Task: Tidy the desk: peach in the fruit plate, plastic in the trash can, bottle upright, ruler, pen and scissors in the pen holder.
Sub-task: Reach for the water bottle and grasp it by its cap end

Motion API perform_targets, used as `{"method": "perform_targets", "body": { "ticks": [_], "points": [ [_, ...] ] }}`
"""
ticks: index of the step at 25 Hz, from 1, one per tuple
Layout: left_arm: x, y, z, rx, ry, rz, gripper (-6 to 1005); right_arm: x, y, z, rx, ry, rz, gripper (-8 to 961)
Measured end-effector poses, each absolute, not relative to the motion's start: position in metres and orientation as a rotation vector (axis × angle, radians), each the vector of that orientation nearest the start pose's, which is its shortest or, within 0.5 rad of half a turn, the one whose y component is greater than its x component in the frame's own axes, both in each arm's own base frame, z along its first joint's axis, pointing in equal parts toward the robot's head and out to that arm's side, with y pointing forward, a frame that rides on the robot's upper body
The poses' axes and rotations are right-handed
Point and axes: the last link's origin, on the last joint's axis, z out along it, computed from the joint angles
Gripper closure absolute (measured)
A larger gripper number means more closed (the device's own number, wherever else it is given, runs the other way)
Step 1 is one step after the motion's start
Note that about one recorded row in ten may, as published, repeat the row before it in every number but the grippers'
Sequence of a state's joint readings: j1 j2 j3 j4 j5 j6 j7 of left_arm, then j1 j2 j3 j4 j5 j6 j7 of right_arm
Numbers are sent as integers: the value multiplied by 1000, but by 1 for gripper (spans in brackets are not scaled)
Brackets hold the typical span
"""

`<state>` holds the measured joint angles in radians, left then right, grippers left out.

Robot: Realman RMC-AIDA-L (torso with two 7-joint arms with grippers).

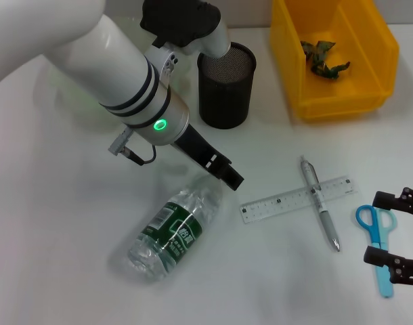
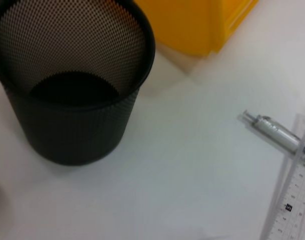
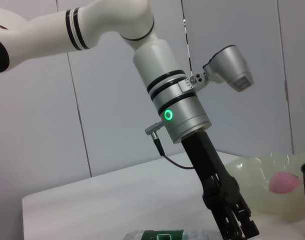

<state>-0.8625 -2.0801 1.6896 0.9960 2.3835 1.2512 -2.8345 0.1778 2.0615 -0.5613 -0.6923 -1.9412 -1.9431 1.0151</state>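
A clear bottle (image 1: 169, 233) with a green label lies on its side; its label also shows in the right wrist view (image 3: 162, 234). My left gripper (image 1: 230, 177) hangs open just above the bottle's upper end, seen as well from the right wrist (image 3: 237, 225). The black mesh pen holder (image 1: 225, 84) (image 2: 72, 85) stands behind it. The pen (image 1: 319, 203) lies across the clear ruler (image 1: 298, 198). Blue scissors (image 1: 377, 240) lie at the right, with my right gripper (image 1: 396, 230) open beside them. The pink peach (image 3: 285, 182) rests in the pale fruit plate (image 3: 252, 172). Crumpled plastic (image 1: 321, 57) sits in the yellow trash can (image 1: 335, 101).
The left arm's white forearm (image 1: 118, 74) covers the back left of the table and hides the fruit plate in the head view. The left wrist view shows the trash can (image 2: 192, 25), the pen (image 2: 275, 132) and the ruler (image 2: 292, 200).
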Motion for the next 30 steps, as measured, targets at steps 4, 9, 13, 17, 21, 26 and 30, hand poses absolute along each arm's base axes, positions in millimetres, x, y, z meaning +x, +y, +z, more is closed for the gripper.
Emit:
{"method": "perform_targets", "body": {
  "ticks": [4, 9, 13, 17, 21, 26, 30],
  "points": [
    [-126, 372, -91, -2652, -1021, 439, 174, 323, 200, 37, -2641, 409, 919, 100],
    [-125, 373, -93, -2652, -1004, 437, 177, 323, 201, 37, -2642, 405, 920, 100],
    [-125, 373, -95, -2652, -990, 435, 179, 322, 202, 37, -2643, 402, 920, 100],
    [-127, 373, -97, -2649, -987, 437, 182, 321, 204, 37, -2644, 393, 923, 100],
    [-128, 373, -99, -2647, -978, 443, 184, 320, 205, 37, -2646, 392, 927, 101],
    [-132, 372, -103, -2647, -979, 452, 187, 320, 207, 37, -2645, 390, 923, 101],
    [-132, 371, -105, -2650, -973, 450, 190, 320, 207, 37, -2647, 392, 922, 100]
  ]
}}
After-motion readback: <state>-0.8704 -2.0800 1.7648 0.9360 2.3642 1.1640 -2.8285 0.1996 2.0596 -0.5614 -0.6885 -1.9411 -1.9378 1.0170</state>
